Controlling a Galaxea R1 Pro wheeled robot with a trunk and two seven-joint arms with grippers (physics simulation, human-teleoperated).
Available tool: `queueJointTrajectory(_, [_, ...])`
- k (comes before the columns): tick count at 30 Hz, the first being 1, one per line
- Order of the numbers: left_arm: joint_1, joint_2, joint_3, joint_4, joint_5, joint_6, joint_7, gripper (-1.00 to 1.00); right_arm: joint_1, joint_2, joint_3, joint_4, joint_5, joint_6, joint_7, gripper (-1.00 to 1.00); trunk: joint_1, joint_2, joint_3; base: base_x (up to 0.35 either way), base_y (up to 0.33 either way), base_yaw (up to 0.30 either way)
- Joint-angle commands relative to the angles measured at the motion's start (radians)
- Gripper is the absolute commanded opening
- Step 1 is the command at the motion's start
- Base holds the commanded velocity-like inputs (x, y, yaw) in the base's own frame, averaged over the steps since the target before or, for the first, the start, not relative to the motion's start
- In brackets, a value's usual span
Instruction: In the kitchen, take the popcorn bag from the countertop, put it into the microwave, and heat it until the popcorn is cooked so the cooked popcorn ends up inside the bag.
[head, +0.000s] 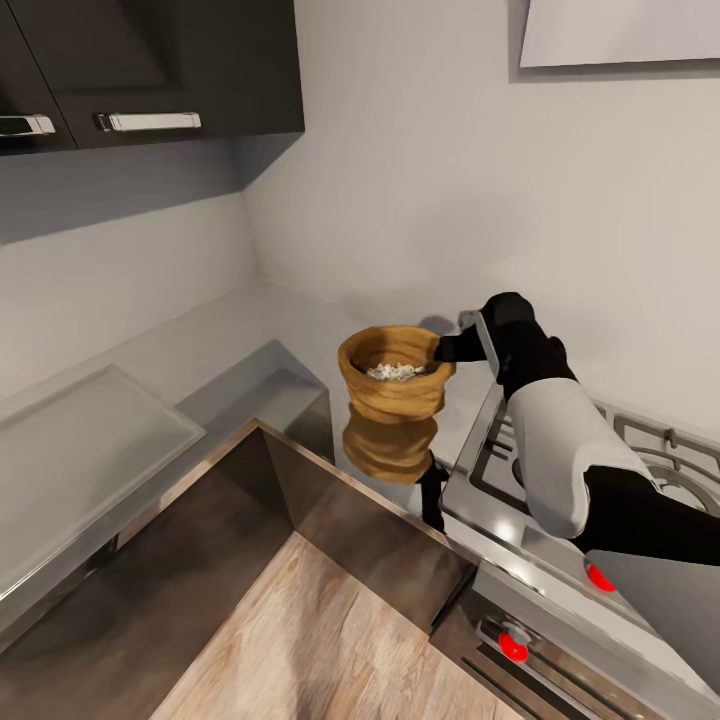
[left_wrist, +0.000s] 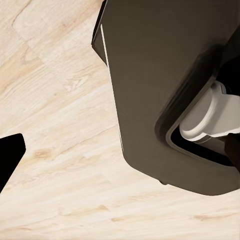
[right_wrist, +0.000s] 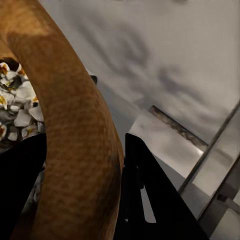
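You face a grey corner surface (head: 200, 350) under dark cabinets (head: 150, 60), with the hob (head: 560, 470) to the right. Your right pincer (head: 447, 350) is clamped on the rim of the bag (head: 392, 390), one finger (right_wrist: 150, 200) outside, the other inside. The bag sits upright near the surface's front edge, just beside the hob, with popcorn (head: 394, 371) inside. Your left pincer's state can't be told; floor (left_wrist: 60, 150) lies below it.

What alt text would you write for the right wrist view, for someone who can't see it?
The right gripper pinches the rolled tan rim of the popcorn bag, one dark finger inside the mouth and one outside. White-grey popcorn is heaped inside the bag. Beyond the bag lies the glossy grey countertop.
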Motion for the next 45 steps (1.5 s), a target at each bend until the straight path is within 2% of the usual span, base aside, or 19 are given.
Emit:
queueJointTrajectory(1, [0.000,0.000,0.008,-0.001,-0.001,-0.002,0.001,1.00,-0.001,0.002,-0.006,-0.001,0.009,0.003,0.008,-1.00,0.000,-0.001,-0.001,0.000,0.000,0.000])
queueJointTrajectory(7, [0.000,0.000,0.008,-0.001,-0.001,-0.002,0.001,1.00,-0.001,0.002,-0.024,0.012,0.005,0.003,0.012,-1.00,0.000,-0.001,-0.001,0.000,0.000,0.000])
queueJointTrajectory(11, [0.000,0.000,0.005,-0.002,-0.008,-0.002,0.001,1.00,-0.001,0.004,-0.053,0.012,0.004,0.003,0.051,-1.00,0.000,-0.001,-0.001,0.000,0.000,0.000])
queueJointTrajectory(16, [0.000,0.000,0.007,-0.002,-0.002,-0.002,0.001,1.00,-0.001,0.003,-0.061,0.012,0.004,0.003,0.085,-1.00,0.000,-0.001,-0.001,-0.078,0.000,0.000])
queueJointTrajectory(37, [0.000,-0.007,0.012,-0.001,0.002,-0.003,0.002,1.00,-0.001,-0.002,-0.058,0.001,0.011,0.003,0.088,-1.00,0.000,-0.001,-0.001,-0.343,0.000,0.000])
queueJointTrajectory(45, [0.000,-0.007,0.011,-0.001,0.002,-0.003,0.002,1.00,-0.001,0.000,-0.058,0.027,0.009,0.003,0.088,-1.00,0.000,-0.001,0.002,-0.346,0.000,0.000])
